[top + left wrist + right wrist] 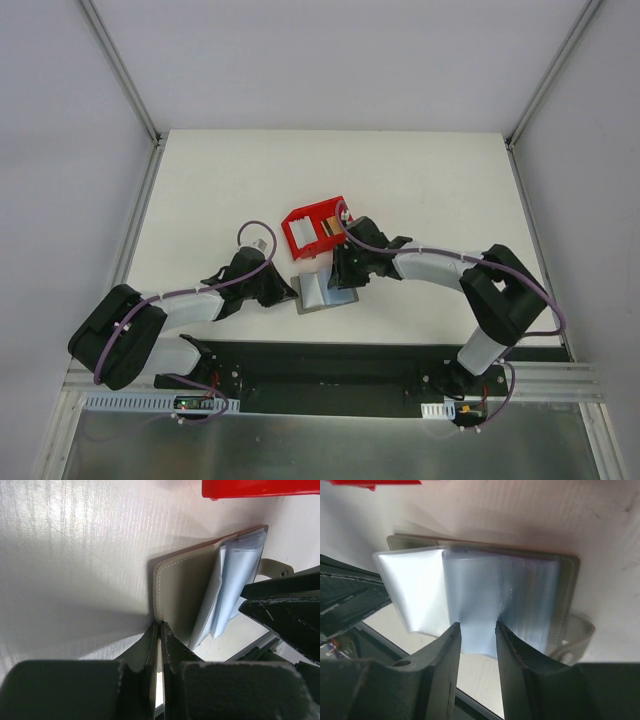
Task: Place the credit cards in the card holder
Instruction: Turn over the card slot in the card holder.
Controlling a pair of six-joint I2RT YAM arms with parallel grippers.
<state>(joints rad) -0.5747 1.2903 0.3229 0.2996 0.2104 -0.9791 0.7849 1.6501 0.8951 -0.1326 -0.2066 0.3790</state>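
The grey card holder (318, 292) lies open on the table, its clear sleeves (485, 590) fanned up. My left gripper (288, 292) is shut on the edge of its left cover (185, 590), with the fingertips (160, 626) pinching the stitched rim. My right gripper (345, 278) hovers over the holder with its jaws partly open. Its tips (477, 626) are at the near edge of the sleeves, with a sleeve between them. A white card (303, 228) and a gold card (328, 227) lie in the red bin (340, 205). I cannot make out a darker card.
The red bin stands just behind the holder and shows at the top of both wrist views (260, 487) (375, 482). The holder's strap with a snap (580, 635) sticks out on its right. The table's dark front rail (330, 360) lies close below the holder.
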